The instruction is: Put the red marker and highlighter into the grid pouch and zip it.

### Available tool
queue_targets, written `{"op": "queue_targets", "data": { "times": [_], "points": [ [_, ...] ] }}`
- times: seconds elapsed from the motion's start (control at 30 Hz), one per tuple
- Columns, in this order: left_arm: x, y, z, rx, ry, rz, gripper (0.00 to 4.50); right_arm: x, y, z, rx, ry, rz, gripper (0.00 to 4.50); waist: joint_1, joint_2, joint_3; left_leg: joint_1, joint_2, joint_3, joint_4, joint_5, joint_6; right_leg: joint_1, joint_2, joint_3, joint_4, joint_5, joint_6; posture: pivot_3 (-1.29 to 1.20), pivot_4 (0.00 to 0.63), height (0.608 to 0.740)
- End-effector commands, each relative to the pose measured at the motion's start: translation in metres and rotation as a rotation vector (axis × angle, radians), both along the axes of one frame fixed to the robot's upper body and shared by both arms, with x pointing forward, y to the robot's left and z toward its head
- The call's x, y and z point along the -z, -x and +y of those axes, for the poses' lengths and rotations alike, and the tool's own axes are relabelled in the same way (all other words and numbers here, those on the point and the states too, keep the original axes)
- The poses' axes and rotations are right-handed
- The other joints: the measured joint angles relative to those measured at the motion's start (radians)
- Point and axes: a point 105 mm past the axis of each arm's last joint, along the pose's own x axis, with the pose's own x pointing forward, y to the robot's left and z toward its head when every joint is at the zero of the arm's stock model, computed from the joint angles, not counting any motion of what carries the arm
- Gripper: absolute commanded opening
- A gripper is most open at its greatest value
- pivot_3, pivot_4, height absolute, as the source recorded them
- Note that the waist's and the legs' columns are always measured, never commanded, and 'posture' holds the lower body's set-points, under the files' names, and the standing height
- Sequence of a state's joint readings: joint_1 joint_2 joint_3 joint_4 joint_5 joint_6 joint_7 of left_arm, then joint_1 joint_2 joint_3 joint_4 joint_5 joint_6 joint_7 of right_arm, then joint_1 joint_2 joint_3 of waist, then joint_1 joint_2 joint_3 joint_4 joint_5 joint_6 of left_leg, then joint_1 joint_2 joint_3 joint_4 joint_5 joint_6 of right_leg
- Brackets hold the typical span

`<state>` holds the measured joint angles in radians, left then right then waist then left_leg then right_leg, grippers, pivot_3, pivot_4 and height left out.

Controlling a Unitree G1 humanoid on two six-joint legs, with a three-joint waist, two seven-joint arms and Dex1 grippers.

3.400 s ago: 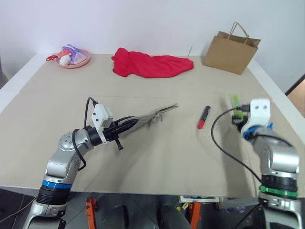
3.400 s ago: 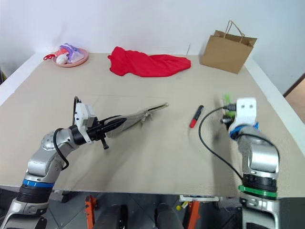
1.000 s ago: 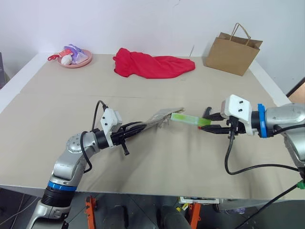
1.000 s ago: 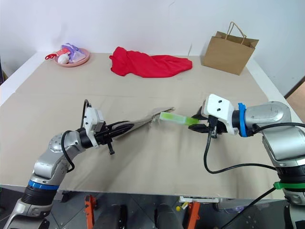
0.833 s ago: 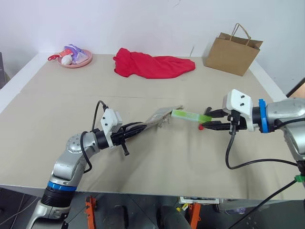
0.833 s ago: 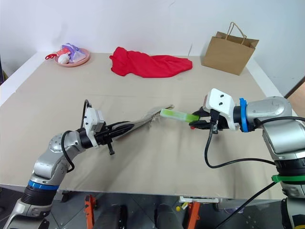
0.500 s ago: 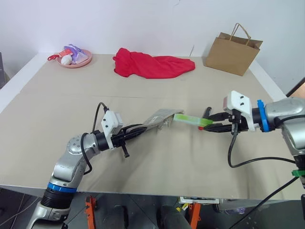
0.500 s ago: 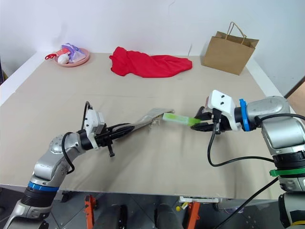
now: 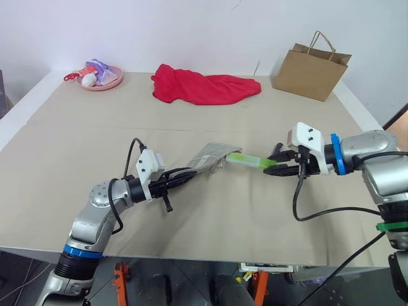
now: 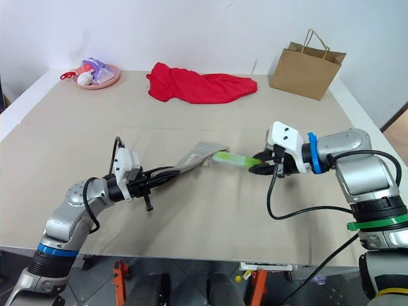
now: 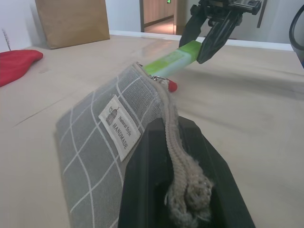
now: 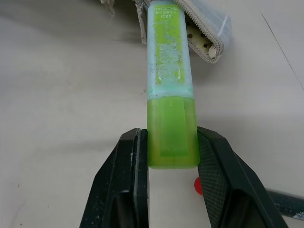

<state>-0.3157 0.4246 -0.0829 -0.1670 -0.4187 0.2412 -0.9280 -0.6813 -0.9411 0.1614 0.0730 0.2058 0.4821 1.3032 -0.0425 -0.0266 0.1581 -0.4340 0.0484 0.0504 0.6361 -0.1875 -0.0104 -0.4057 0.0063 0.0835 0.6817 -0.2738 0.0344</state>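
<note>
My left gripper is shut on one end of the grid pouch, a grey fabric pouch with white lines and a small white label. It holds the pouch lifted, with the open zipper mouth facing the right arm. My right gripper is shut on the lime-green highlighter. The highlighter's pale barrel end sits at the pouch mouth. The red marker lies on the table under the right gripper; its red cap peeks out beside a finger.
A red cloth lies at the back middle. A brown paper bag stands at the back right. A pink plate with small items sits at the back left. The beige table surface lies open in front.
The right gripper has carried the highlighter left and slightly up, bringing its barrel end up to the pouch mouth. The left gripper holds the pouch in the same place.
</note>
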Motion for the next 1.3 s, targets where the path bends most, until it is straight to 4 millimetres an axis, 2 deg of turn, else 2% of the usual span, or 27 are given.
{"op": "queue_targets", "data": {
  "times": [0.03,0.37,0.53,0.8,0.97,1.17,1.3],
  "points": [
    [-0.01,0.004,-0.005,0.036,0.005,-0.049,0.0,-0.01,0.0,0.004,-0.007,0.006,-0.017,1.07,0.0,0.0,0.0,0.0,0.0,0.0,0.0,0.0,0.0,0.0,0.0,0.0,0.0,0.0,0.0,0.0,0.15,0.74],
    [-0.005,0.006,-0.005,0.042,-0.001,-0.041,0.0,-0.022,-0.003,-0.002,0.064,-0.139,0.065,1.07,0.0,0.0,0.0,0.0,0.0,0.0,0.0,0.0,0.0,0.0,0.0,0.0,0.0,0.0,0.0,0.0,0.15,0.74],
    [-0.005,0.006,-0.004,0.043,-0.004,-0.041,0.0,-0.019,-0.003,-0.003,0.083,-0.151,0.082,1.07,0.0,0.0,0.0,0.0,0.0,0.0,0.0,0.0,0.0,0.0,0.0,0.0,0.0,0.0,0.0,0.0,0.15,0.74],
    [-0.006,0.004,-0.003,0.048,-0.011,-0.044,0.0,-0.016,0.009,0.0,0.079,-0.224,0.143,1.07,0.0,0.0,0.0,-0.001,0.0,0.0,0.0,0.0,0.0,0.0,0.0,0.0,0.0,0.0,0.0,0.0,0.15,0.74],
    [-0.006,0.003,-0.004,0.057,-0.014,-0.044,0.0,-0.005,0.013,0.013,0.036,-0.15,0.116,1.07,-0.001,0.0,0.0,-0.001,0.0,0.0,0.0,0.0,0.0,0.0,0.001,-0.001,0.0,0.0,0.0,0.0,0.15,0.74],
    [-0.007,0.002,-0.006,0.064,-0.016,-0.047,0.0,0.003,0.007,0.027,-0.013,-0.029,0.011,1.07,-0.001,0.0,0.0,0.0,0.001,0.0,0.0,0.0,0.0,0.0,0.001,-0.001,0.0,0.0,-0.001,0.0,0.15,0.74],
    [-0.007,0.002,-0.006,0.068,-0.019,-0.048,0.0,0.0,0.007,0.038,-0.145,0.085,-0.101,1.07,-0.001,0.0,0.0,-0.001,0.0,0.0,0.0,0.0,0.0,-0.001,0.001,-0.001,0.0,0.0,0.0,0.0,0.15,0.74]
  ]
}}
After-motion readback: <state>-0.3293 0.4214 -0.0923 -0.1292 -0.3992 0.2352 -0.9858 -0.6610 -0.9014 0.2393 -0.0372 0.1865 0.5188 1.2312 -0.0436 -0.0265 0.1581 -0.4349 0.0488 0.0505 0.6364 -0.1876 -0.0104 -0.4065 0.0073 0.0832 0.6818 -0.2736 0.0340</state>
